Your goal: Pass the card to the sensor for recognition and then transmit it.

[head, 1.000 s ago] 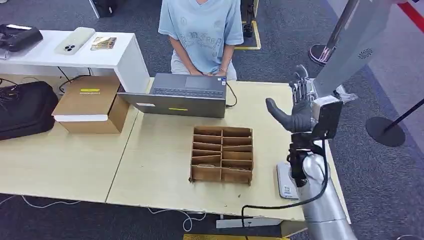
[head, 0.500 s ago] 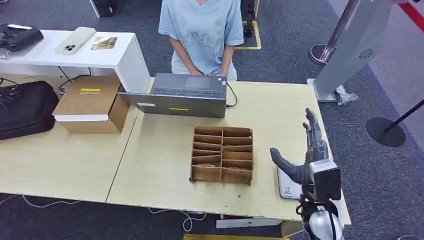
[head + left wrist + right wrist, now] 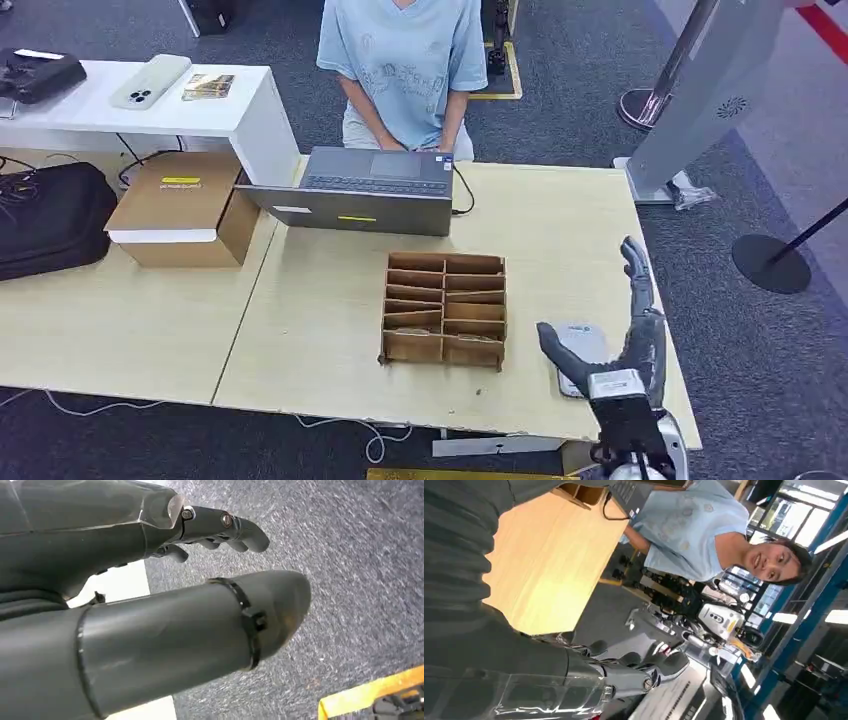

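Right hand [image 3: 620,345] hovers open and empty (fingers spread) over the sensor [image 3: 578,352] at the desk [image 3: 330,340] edge; left hand [image 3: 150,605] open.

You see a dark grey right hand [image 3: 612,345] with a thick thumb, slim jointed fingers [image 3: 637,270], a black box at the wrist, and silver screws on the left hand [image 3: 150,580].

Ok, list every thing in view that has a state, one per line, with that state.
Right robot hand: open, fingers spread, holding nothing, above the table's right edge.
Left robot hand: fingers extended, empty, over carpet.
Laptop: lid open.
Cardboard divider tray: upright on the table.
Card reader: flat on the table.
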